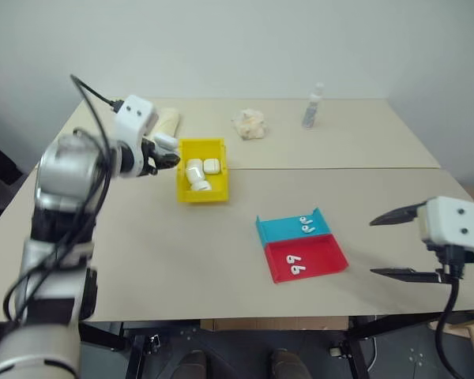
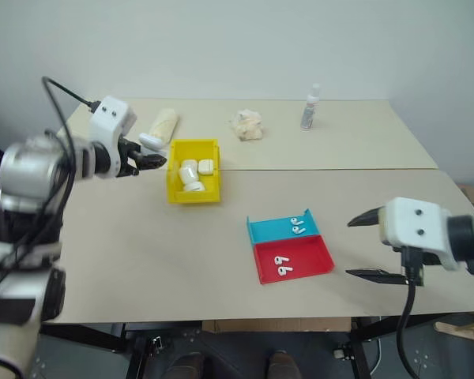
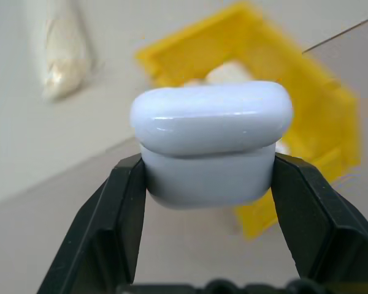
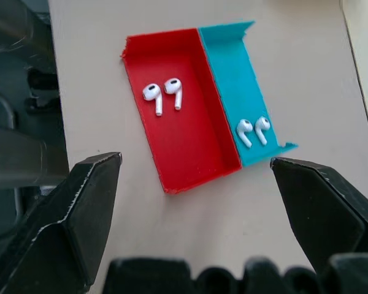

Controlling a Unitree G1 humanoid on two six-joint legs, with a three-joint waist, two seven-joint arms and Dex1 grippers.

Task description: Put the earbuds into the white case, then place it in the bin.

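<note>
Lab—bare table (image 1: 142, 260), blank wall (image 1: 237, 39).

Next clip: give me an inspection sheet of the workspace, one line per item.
Surface: beige table, two tops joined by a seam.
Job's things: yellow bin holding three white cases; another white case, lid closed, held beside it; two earbuds in the red tray half, two in the blue half.
Clutter: crumpled wad, small bottle, pale roll.
Grippers: left gripper shut on the case; right gripper open above the table.
Cables: black leads on both wrists.
Surroundings: plain wall.
</note>
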